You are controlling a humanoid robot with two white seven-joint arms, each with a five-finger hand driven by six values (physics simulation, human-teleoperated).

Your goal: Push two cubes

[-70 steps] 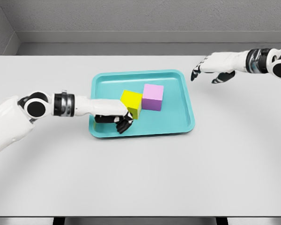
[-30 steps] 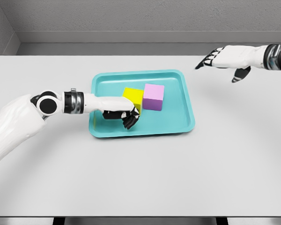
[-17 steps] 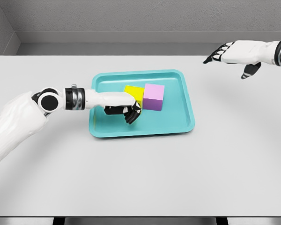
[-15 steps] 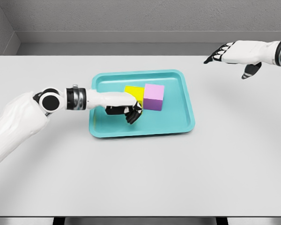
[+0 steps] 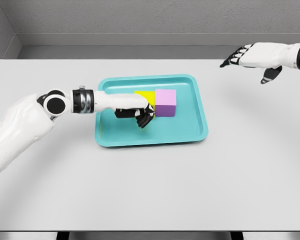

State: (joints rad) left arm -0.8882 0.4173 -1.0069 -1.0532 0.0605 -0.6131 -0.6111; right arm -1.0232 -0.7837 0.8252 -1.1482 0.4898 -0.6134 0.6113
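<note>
- Head view shows my left hand (image 5: 140, 111) reaching in from the left over the teal tray (image 5: 200, 127), its dark fingers curled together and grasping nothing.
- The knuckles of that left hand press against the near left side of the yellow cube (image 5: 145, 94), covering most of it; only the cube's top and a sliver of its front show.
- The yellow cube sits inside the tray, left of the middle, and its right side touches the pink cube (image 5: 166, 102).
- The pink cube stands flat on the tray floor near the tray's middle, square to the tray's edges.
- My right hand (image 5: 252, 56) hangs in the air over the far right corner of the table (image 5: 150, 190), well apart from the tray, fingers spread and relaxed, thumb hanging down, holding nothing.
- Counted: two cubes, one yellow and one pink, both in the tray; one tray; two hands, one at the cubes and one off to the right.
- The tray lies flat on the grey table, a little beyond its middle.
</note>
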